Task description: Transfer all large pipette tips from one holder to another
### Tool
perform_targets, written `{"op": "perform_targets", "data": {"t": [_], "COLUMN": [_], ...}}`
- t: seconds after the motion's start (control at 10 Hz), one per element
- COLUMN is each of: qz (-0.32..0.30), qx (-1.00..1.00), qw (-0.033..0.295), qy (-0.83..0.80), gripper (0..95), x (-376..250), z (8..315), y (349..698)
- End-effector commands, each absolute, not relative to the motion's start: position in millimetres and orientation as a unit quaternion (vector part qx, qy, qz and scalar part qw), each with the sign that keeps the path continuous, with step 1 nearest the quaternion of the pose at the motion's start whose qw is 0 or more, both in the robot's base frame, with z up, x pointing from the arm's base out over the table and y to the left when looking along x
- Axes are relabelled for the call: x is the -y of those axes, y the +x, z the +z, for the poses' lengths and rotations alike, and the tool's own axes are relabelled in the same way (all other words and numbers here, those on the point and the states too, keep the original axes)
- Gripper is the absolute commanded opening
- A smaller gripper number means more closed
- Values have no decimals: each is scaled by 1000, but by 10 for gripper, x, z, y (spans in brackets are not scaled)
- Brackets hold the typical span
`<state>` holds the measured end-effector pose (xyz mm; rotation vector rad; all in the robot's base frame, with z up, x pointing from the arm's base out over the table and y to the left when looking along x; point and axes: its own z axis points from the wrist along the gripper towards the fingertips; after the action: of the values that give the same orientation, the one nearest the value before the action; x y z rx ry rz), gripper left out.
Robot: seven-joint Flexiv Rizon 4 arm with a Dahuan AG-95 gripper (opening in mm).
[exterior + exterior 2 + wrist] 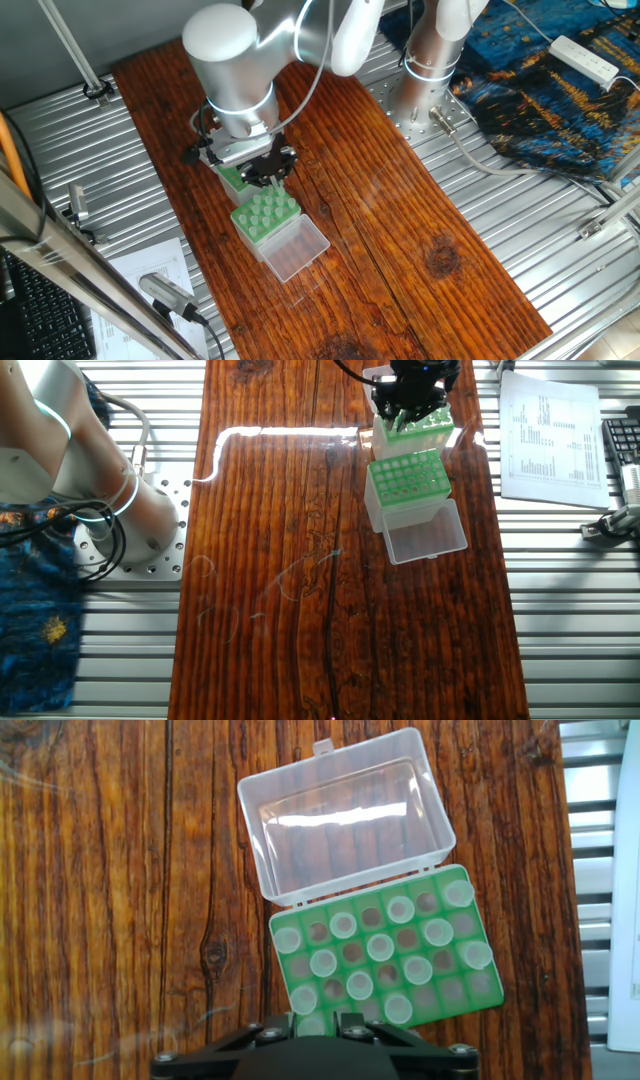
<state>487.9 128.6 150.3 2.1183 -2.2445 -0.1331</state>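
A green holder (pixel 455 995) with its clear lid (pixel 345 815) folded open lies below the hand camera. Several large pipette tips (pixel 380 947) stand in it in a checker pattern, wide ends up. My gripper (pixel 313 1020) is over the holder's near edge, its two fingers above one pale tip (pixel 313 1025). In the fixed views the gripper (pixel 268 178) (pixel 408 415) hangs between this holder (pixel 265 215) (pixel 405 480) and a second green holder (pixel 232 178) (pixel 425 428), which the hand partly hides in one view.
The holders sit on a dark wooden board (pixel 400 230) over a ribbed metal table. Printed papers (pixel 550 430) lie to one side. The arm's base (pixel 425 80) stands at the board's far side, beside a blue patterned cloth (pixel 540 90) and a white power strip (pixel 585 58).
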Motion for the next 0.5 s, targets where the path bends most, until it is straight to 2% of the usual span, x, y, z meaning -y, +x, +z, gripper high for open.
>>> {"op": "perform_targets", "data": {"t": [0.1, 0.5], "qz": [-45, -46], "qx": [727, 728], "qw": [27, 27], "qy": [685, 684], "gripper": [0, 0], "x": [-1285, -1256], "z": [1510, 1559], "y": [4880, 4878]}}
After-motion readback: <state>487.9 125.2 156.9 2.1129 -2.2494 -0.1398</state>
